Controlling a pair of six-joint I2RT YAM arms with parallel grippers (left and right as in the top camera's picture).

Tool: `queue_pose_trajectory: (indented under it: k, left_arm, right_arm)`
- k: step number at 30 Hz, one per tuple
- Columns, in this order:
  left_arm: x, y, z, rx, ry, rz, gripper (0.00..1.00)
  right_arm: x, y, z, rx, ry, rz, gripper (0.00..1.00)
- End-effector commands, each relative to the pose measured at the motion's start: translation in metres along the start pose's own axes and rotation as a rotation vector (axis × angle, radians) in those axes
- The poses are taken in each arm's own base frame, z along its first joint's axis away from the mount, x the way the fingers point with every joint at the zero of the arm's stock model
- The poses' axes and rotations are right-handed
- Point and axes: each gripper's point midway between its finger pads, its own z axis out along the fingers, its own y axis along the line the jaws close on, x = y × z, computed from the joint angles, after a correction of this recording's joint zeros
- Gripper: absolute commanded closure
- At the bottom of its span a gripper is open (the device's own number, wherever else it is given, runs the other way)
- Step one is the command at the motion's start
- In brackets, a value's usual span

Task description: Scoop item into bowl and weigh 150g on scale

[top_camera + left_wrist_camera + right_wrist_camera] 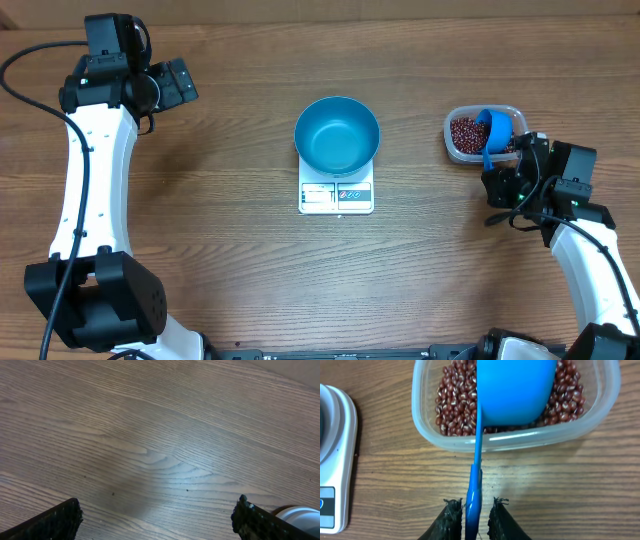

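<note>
The blue bowl (337, 133) stands empty on the white scale (336, 197) at the table's middle. Red-brown beans (463, 132) (455, 405) fill a clear plastic tub (452, 150) (520, 441) at the right. A small blue scoop (497, 130) (515, 390) lies in the tub on the beans, its thin handle reaching out over the tub's near rim. My right gripper (500, 178) (474, 510) straddles that handle; its jaws are narrowly open, with a slit of table showing beside the handle. My left gripper (180, 82) (157, 520) is wide open over bare wood at the far left.
The scale's corner (335, 460) shows at the left edge of the right wrist view, a short way from the tub. Wooden tabletop (230, 250) surrounds the scale. The left arm's white link (95, 170) runs down the table's left side.
</note>
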Motion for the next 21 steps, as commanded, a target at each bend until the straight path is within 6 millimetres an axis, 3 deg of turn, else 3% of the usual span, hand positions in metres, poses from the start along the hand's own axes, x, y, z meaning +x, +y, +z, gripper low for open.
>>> queue_pose_trajectory:
  k: [1,10,21]
  left_arm:
    - [-0.001,-0.002,0.002,0.005,0.002,-0.001,0.01]
    - [-0.001,-0.002,0.002,0.005,0.002,-0.001,0.0]
    - [-0.001,-0.002,0.002,0.005,0.002,-0.001,0.0]
  right_arm:
    - [-0.003,0.002,0.004,-0.012,0.003,-0.005,0.83]
    - [-0.005,0.004,0.007,-0.027,-0.003,-0.007,0.77]
    - [0.001,0.0,0.024,-0.039,0.025,0.003,0.82]
